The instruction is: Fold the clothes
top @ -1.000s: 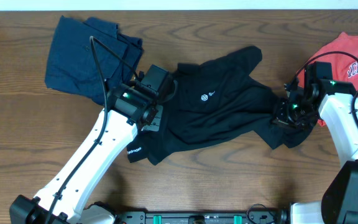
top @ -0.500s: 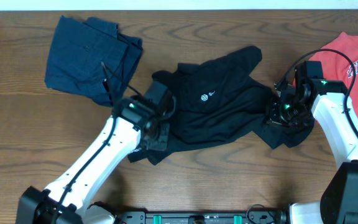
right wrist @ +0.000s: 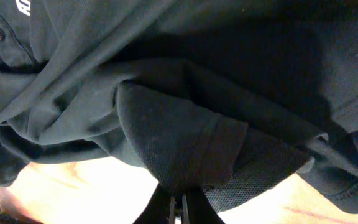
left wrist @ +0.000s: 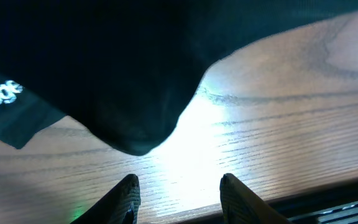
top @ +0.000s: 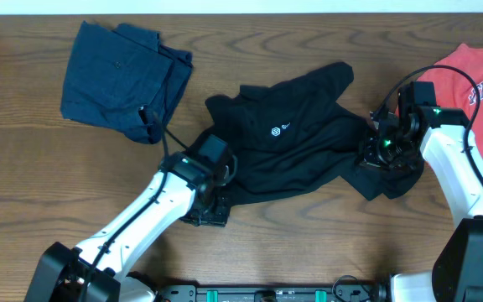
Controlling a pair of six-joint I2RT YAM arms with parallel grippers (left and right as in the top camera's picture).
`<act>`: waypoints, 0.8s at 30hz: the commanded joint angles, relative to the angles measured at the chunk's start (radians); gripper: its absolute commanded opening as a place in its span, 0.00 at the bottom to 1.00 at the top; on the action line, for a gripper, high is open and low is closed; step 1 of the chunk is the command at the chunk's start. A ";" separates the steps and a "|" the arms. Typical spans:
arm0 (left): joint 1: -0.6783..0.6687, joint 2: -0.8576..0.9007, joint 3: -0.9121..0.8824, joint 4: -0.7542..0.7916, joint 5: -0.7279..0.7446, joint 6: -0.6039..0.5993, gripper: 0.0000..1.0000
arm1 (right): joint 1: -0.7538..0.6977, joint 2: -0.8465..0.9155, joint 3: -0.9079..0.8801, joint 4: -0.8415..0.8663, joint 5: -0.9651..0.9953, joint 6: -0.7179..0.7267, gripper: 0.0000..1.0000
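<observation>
The black T-shirt (top: 292, 143) lies crumpled across the middle of the table, a small white logo facing up. My left gripper (top: 210, 210) sits at the shirt's lower left corner, near the front edge. In the left wrist view this gripper (left wrist: 179, 180) stands open over bare wood, with nothing between its fingers (left wrist: 126, 199) and the black fabric (left wrist: 117, 74) just beyond the tips. My right gripper (top: 374, 155) is at the shirt's right end. In the right wrist view it (right wrist: 180, 208) is shut on a bunched fold of the black fabric (right wrist: 166, 81).
A navy garment (top: 120, 80) lies folded at the back left. A coral-red lettered T-shirt (top: 480, 92) lies at the far right edge, partly behind my right arm. The table's front rail (top: 275, 294) runs close behind the left gripper.
My left gripper has opened and come down empty toward the black shirt's lower left edge, moving toward the table's front. The right gripper shifted slightly left with its fold.
</observation>
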 commanded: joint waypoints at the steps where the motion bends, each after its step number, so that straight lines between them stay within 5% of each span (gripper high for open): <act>1: -0.027 -0.009 -0.041 0.030 -0.071 0.020 0.45 | 0.005 0.000 -0.002 0.003 -0.008 -0.014 0.01; 16: -0.037 -0.002 -0.095 0.231 -0.081 0.017 0.43 | 0.005 0.000 -0.002 0.003 -0.008 -0.014 0.01; 24: -0.036 0.011 -0.094 0.217 -0.047 0.016 0.06 | 0.005 0.000 -0.002 0.005 -0.008 -0.014 0.01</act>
